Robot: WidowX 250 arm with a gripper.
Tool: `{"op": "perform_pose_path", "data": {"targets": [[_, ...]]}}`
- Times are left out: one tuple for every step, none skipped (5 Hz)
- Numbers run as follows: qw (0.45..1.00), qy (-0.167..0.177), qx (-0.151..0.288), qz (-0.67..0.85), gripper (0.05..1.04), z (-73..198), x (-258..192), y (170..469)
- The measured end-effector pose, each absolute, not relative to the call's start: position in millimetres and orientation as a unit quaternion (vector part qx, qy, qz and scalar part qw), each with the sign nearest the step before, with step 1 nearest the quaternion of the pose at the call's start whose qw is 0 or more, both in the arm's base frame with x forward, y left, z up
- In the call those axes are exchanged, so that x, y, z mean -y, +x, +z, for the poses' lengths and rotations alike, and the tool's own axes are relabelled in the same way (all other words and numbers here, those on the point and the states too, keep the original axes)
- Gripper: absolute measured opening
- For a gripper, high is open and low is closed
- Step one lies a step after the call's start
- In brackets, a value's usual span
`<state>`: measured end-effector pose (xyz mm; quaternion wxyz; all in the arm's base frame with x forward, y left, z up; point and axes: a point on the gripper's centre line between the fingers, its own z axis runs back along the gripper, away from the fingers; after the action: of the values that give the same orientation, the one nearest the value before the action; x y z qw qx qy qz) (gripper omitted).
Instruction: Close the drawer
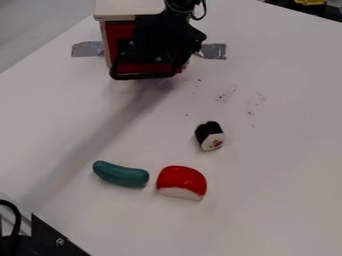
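No text is legible here — no label, brand, number or sign can be read.

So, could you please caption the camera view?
Black robot arm at a pale-topped red drawer box, three small rounded toys lying on the white table.
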<state>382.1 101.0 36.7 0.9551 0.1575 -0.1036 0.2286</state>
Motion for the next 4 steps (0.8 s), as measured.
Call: {"op": "perform_pose_path", "data": {"targets": [[0.960,0.145,0.094,0.222,1.001,35.0,-94.7,366.0],[0.966,0.134,0.073,0.208,1.001,28.0,-87.1,343.9],[0.968,0.124,0.082,0.200,1.001,35.9,-83.4,334.1],[0.969,0.111,0.090,0.202,1.001,48.4,-78.3,328.9]]}}
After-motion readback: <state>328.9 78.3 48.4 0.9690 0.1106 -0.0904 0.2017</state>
